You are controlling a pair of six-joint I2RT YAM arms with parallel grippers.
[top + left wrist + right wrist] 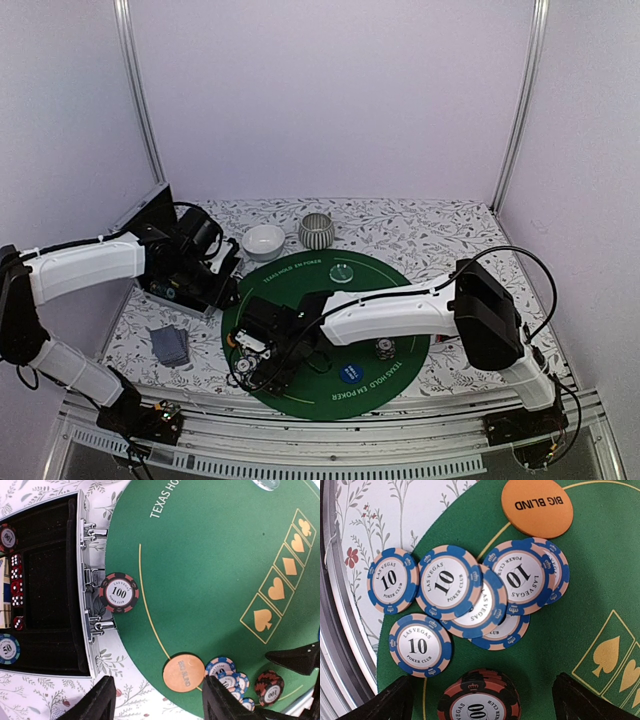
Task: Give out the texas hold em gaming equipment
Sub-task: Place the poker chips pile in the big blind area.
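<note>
1. Top view: the left gripper [213, 278] hangs where an open black case [150, 215] meets the green mat [400, 300]. The right gripper [250, 358] reaches across to the mat's near-left edge. A stack of playing cards [170, 345] lies on the cloth left of the mat. A pale green disc [341, 272] and a blue disc [349, 374] lie on the mat. A white bowl [263, 240] and a striped grey bowl [316, 231] stand behind it.
2. Left wrist: this gripper's fingers [97, 700] stand apart, gripping nothing. A single 100 chip [119, 592] lies flat at the mat's edge, just beside the case, which holds red dice [16, 587].
3. Right wrist: its fingers [395, 700] are spread wide and empty, either side of a red-black chip stack [479, 702]. Blue 10 chips [445, 582] lie overlapping, one mostly on the cloth. The orange disc [536, 507] sits near them.
</note>
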